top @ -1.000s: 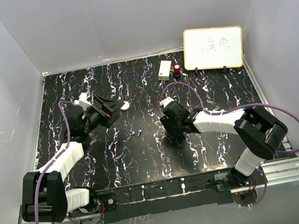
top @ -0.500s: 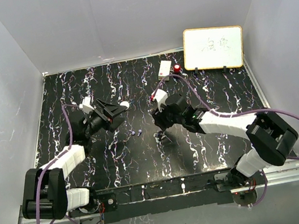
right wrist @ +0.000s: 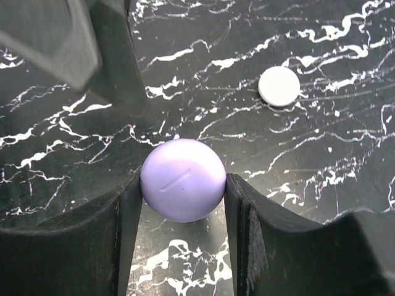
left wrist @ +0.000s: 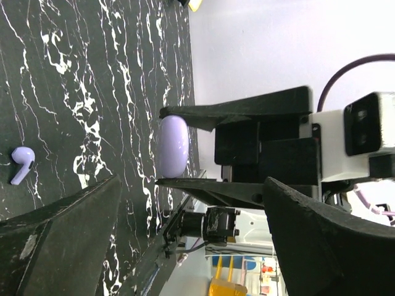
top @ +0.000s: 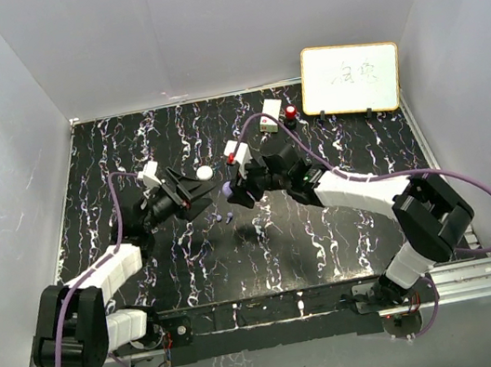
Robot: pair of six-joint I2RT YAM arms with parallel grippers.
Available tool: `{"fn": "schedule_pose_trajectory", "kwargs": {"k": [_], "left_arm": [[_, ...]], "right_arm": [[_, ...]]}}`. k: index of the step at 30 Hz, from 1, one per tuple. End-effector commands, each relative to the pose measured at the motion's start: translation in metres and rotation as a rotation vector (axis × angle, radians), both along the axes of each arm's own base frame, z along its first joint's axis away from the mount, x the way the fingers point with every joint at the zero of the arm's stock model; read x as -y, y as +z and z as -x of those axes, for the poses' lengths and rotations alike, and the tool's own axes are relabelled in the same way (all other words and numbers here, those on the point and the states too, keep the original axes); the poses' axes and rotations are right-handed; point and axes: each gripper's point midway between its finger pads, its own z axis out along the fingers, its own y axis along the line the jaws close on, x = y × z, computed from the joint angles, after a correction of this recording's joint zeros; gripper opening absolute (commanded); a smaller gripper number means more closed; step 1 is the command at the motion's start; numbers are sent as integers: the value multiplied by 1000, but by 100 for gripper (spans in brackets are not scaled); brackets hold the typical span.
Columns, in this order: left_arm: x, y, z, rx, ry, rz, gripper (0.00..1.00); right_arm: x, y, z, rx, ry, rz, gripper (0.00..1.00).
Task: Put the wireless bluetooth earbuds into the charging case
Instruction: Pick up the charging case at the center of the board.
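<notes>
My right gripper (right wrist: 183, 192) is shut on a round purple charging case (right wrist: 183, 179), pinched at its sides above the table; from above, this purple charging case (top: 228, 189) shows at the tips of the right gripper (top: 234, 193). My left gripper (top: 196, 193) faces it from the left, open and empty. In the left wrist view the purple case (left wrist: 173, 147) hangs between the right arm's fingers (left wrist: 234, 111), beyond my left gripper (left wrist: 191, 246). A purple earbud (left wrist: 21, 164) lies on the table; from above two purple earbuds (top: 224, 215) lie just below the grippers.
A round white case (top: 203, 173) (right wrist: 279, 86) lies on the marbled black table just behind the two grippers. At the back stand a whiteboard (top: 350, 78), a white box (top: 272, 108) and a red knob (top: 291, 114). Grey walls close three sides.
The right arm has swung left and up with the purple case, bringing it in front of the left gripper. The left gripper shifted slightly right and stays open.
</notes>
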Motion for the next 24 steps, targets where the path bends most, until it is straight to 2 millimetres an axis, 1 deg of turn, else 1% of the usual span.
{"fn": "schedule_pose_trajectory", "kwargs": {"k": [1, 9, 13, 17, 19, 23, 24], "left_arm": [[6, 4, 14, 46, -53, -14, 95], [9, -4, 15, 54, -59, -53, 91], [11, -6, 13, 59, -56, -54, 86], [13, -6, 11, 69, -55, -60, 78], [14, -7, 10, 70, -57, -68, 72], [16, -9, 11, 66, -60, -80, 58], [17, -9, 11, 68, -59, -81, 55]], "right_arm": [[-18, 39, -7, 67, 86, -80, 14], [-25, 40, -2, 26, 152, -86, 10], [-26, 41, 2, 20, 175, -83, 8], [-25, 43, 6, 20, 189, -83, 8], [-24, 44, 8, 21, 194, -82, 8], [-24, 46, 10, 23, 205, -84, 8], [-24, 46, 10, 23, 206, -84, 7]]}}
